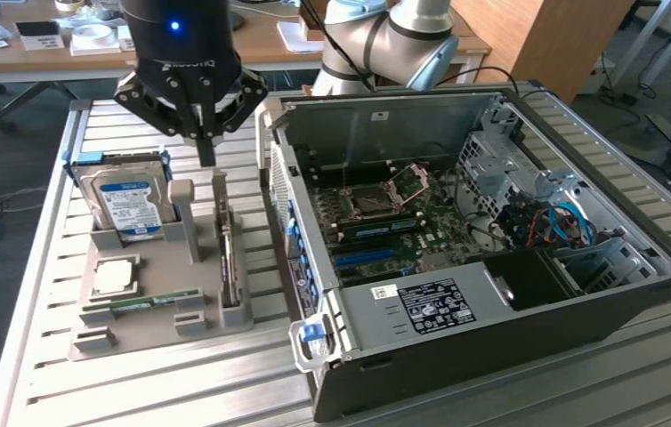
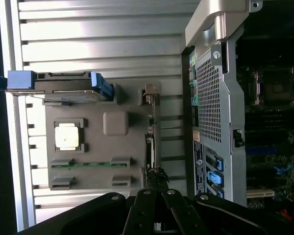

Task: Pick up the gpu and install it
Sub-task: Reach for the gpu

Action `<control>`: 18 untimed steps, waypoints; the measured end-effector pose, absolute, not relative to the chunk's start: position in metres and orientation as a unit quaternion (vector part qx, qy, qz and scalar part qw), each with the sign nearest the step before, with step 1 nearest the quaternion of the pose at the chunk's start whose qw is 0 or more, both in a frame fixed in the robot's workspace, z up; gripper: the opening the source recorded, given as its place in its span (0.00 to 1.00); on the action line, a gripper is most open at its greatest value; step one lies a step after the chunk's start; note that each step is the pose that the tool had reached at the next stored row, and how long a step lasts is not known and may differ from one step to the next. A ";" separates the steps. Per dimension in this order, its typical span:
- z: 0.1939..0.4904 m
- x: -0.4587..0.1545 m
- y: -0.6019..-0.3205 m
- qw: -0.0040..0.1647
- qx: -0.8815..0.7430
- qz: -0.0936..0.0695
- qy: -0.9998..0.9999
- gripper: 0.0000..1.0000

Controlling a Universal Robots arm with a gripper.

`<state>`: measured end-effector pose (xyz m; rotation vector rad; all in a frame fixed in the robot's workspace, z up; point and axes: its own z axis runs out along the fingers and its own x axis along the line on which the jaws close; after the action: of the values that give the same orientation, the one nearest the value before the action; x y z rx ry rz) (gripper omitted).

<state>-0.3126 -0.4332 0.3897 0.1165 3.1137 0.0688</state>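
Nearest you, the slatted table (image 1: 98, 391) carries a grey fixture tray (image 1: 146, 334) on the exterior view's left and the open computer case (image 1: 431, 356) on its right, the two just beside each other. On the tray, a narrow green RAM stick (image 1: 151, 302) stands on its long edge near the front, and a CPU (image 1: 114, 276) sits in its pocket just beyond it. The gpu (image 1: 228, 258) stands on edge in the slot along the tray's right side, running from near to far and held between two grey posts, next to the case wall. Farther back, a hard drive (image 1: 128, 206) stands upright at the tray's far left. Your gripper (image 1: 207, 160) hangs well above the gpu's middle part, pointing down. Its fingers are pressed together with nothing between them.
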 end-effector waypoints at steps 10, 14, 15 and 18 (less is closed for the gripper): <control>0.390 -0.315 -0.435 0.012 0.037 0.022 0.999 0.11; 0.390 -0.316 -0.435 0.012 0.037 0.022 0.999 0.11; 0.390 -0.316 -0.435 0.012 0.037 0.022 0.999 0.11; 0.390 -0.316 -0.435 0.012 0.037 0.022 0.999 0.11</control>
<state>-0.3156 -0.4349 0.3897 0.1166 3.1137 0.0688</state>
